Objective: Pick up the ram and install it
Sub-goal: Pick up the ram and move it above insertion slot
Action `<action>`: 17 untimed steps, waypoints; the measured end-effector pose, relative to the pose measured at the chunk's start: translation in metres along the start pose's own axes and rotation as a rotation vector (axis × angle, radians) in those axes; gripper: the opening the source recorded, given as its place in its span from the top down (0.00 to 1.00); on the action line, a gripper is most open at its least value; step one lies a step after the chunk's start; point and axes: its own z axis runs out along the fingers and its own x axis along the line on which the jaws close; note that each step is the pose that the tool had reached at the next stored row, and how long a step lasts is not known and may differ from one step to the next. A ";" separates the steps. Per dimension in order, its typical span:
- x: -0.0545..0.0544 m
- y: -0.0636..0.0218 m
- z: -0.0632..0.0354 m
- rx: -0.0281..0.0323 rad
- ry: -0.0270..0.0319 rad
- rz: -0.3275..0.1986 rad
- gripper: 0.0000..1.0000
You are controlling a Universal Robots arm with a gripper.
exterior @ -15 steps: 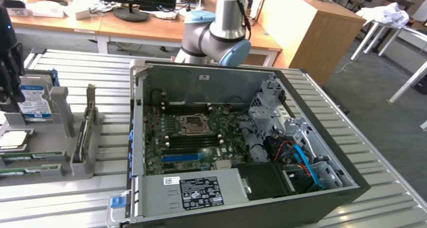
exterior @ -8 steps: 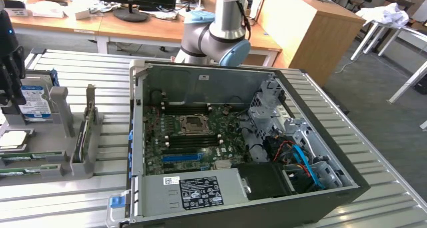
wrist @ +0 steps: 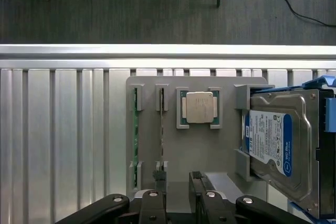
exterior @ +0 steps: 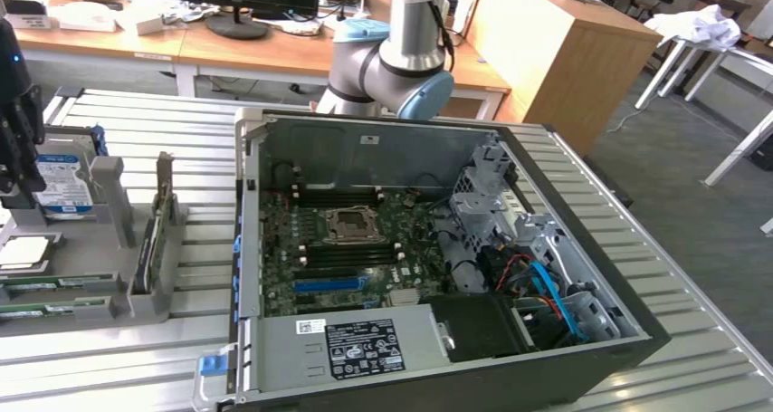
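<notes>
Black claw: jaws part open, nothing between them, nothing touched. It hovers above the grey holder on the ribbed aluminium table.

Ram: it stands on its long edge in a slot of that holder, between a second green stick and the processor. A hard drive stands beyond the processor.

Step in hand, as I read it: lining up over the ram for the pick.
- One finger looks to sit on the stick's own line, not beside it. You would want the gap centred on the thin edge, pads facing the two flat faces.
- Come down straight. A skewed descent could knock the stick against its slot posts or brush the neighbouring stick.
- Grip away from the posts, and lightly. A board this thin will likely flex.

Views:
- The wrist view gives you the slot alignment from above.
- The exterior view adds the open computer case and its motherboard. They lie close beside the holder, toward the exterior view's right.
- The arm rises behind the case.
</notes>
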 end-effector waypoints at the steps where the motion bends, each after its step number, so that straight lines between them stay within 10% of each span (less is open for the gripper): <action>1: 0.001 0.0004 0.0000 0.0000 -0.0001 0.000 0.69; 17: 0.017 0.0067 -0.0003 0.0001 0.0000 0.000 0.69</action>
